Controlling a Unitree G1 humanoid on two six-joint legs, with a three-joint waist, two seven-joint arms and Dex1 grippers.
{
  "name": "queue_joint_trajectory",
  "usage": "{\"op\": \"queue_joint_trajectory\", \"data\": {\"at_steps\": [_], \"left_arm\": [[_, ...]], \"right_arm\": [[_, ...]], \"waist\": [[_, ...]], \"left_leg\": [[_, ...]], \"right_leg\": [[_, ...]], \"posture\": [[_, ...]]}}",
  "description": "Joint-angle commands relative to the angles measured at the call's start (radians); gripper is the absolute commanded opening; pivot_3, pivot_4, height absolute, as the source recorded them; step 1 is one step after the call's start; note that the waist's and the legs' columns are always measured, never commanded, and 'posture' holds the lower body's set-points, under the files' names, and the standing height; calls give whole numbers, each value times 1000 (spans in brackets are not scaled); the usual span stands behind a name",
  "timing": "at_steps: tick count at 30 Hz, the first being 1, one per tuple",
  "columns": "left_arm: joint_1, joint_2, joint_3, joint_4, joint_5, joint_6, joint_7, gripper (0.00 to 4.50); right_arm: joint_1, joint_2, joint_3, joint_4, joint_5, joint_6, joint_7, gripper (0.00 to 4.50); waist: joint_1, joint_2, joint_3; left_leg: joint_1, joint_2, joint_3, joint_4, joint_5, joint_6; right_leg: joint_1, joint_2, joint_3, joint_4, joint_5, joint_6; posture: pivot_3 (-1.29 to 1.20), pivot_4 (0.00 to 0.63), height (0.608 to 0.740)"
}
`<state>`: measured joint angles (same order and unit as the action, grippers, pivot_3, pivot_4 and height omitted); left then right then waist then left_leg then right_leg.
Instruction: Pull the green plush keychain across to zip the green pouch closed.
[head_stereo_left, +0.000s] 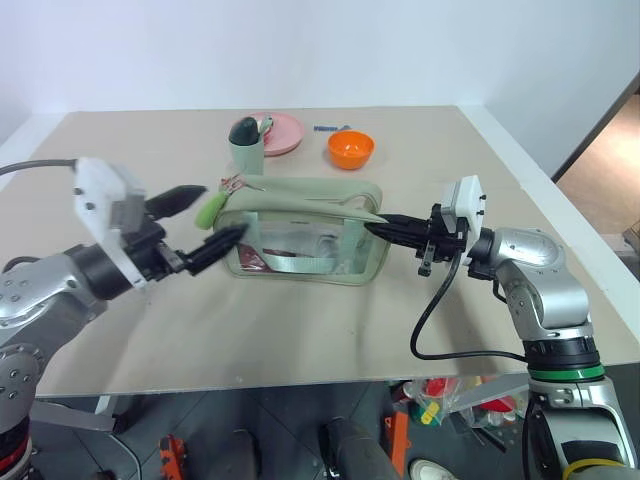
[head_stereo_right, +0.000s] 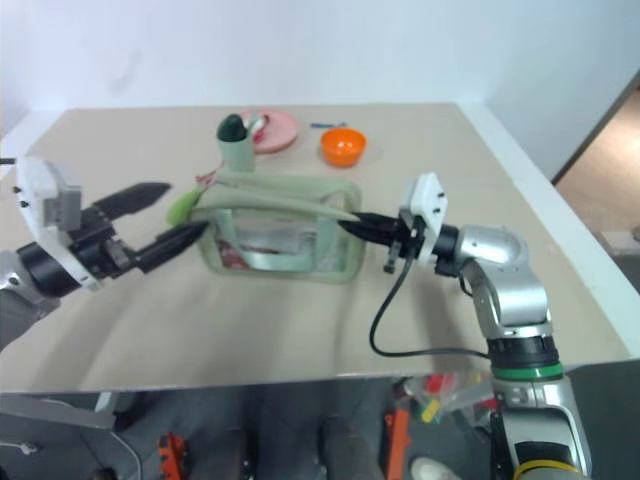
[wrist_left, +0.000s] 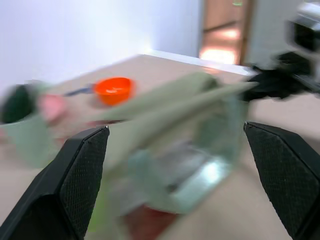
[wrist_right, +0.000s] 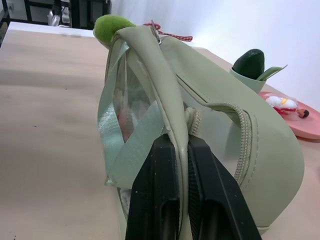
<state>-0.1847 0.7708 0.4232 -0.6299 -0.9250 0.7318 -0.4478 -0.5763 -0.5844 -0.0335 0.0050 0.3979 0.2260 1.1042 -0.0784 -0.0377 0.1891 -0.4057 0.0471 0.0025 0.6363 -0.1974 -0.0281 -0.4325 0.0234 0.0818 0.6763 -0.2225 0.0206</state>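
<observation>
The green pouch stands mid-table, its zipper running along the top. At its left end the green plush keychain hangs on a thin pinkish cord. My left gripper is open, and in the eye views the plush lies between its two black fingers; I cannot tell if they touch it. My right gripper is shut on the fabric edge at the pouch's right end, seen in the head view as my right gripper pointing left.
Behind the pouch stand a pale green tumbler cup with a dark green, rounded vegetable-like thing sticking out, a pink plate and an orange bowl. The table's front edge runs below both arms.
</observation>
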Motion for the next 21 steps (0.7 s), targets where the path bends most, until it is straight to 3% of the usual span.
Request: {"op": "queue_joint_trajectory", "data": {"at_steps": [1,11,12,17,21], "left_arm": [[32,-4,24,31,66,-63,-20,4500],[-47,-44,-72,174,134,-114,-96,4500],[-46,-43,-81,186,147,-120,-109,3972],[-81,-62,-92,212,149,-127,-129,2477],[-85,-57,-88,222,158,-122,-152,1002]], "right_arm": [[-33,3,3,-4,5,-20,4,79],[-32,9,4,-7,4,-20,-9,79],[-30,8,4,-9,4,-20,-10,0],[-16,1,-3,-22,7,-24,-17,0],[-7,-5,-7,-28,8,-26,-20,0]], "waist": [[0,0,0],[0,-1,0],[-1,0,0],[0,-1,0],[0,-1,0]], "left_leg": [[0,0,0,0,0,0],[-1,0,1,0,0,0],[-1,0,1,0,0,0],[-2,1,1,-1,0,0],[-1,1,2,-1,0,0]], "right_leg": [[0,0,0,0,0,0],[-1,0,1,0,0,0],[-1,0,1,0,0,0],[-2,1,1,0,0,0],[-2,1,2,0,0,1]], "posture": [[0,150,740],[0,150,740],[0,150,740],[0,150,740],[0,150,740]]}}
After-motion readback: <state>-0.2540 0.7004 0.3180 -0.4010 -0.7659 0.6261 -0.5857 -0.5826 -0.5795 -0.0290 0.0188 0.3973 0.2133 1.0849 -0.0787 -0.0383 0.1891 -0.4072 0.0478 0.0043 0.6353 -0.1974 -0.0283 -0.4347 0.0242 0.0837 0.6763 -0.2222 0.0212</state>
